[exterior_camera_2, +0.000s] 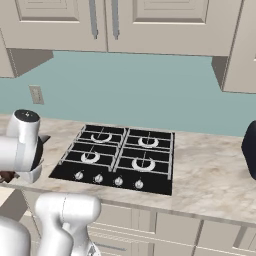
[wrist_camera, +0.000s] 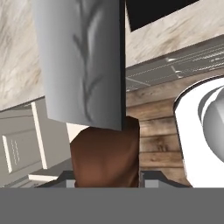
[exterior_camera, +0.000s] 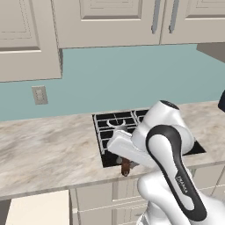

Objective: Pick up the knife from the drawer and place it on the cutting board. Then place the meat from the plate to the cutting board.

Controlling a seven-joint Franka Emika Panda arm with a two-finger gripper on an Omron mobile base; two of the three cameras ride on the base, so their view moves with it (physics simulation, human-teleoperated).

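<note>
Knife (wrist_camera: pixel 83 65) in hand is what stands out: its broad silver-grey blade rises up the hand view, and its dark reddish-brown handle sits low between the two finger tips, which press in on either side of it. The gripper (wrist_camera: pixel 106 177) is closed partway, only as wide as that handle, and holds the knife clear of any surface.

From the left base view the white arm folds down over the front edge of the marble counter (exterior_camera: pixel 48 149), and the brown handle of the knife pokes out below the hand, just at the counter's lip in front of the black stove (exterior_camera: pixel 115 127). In the right base view the hand hangs at the far left, beside the stove's front left corner, with a scrap of brown showing at the picture's edge.

Below the counter at the left, the drawer (exterior_camera: pixel 39 208) stands pulled out, its pale plain inside turned upward. In the hand view, cream cabinet fronts and a wooden plank floor (wrist_camera: pixel 153 131) lie beneath the blade. Cream wall cabinets (exterior_camera_2: pixel 125 25) hang above a pale blue backsplash, with a wall socket (exterior_camera: pixel 39 95) at the left.
</note>
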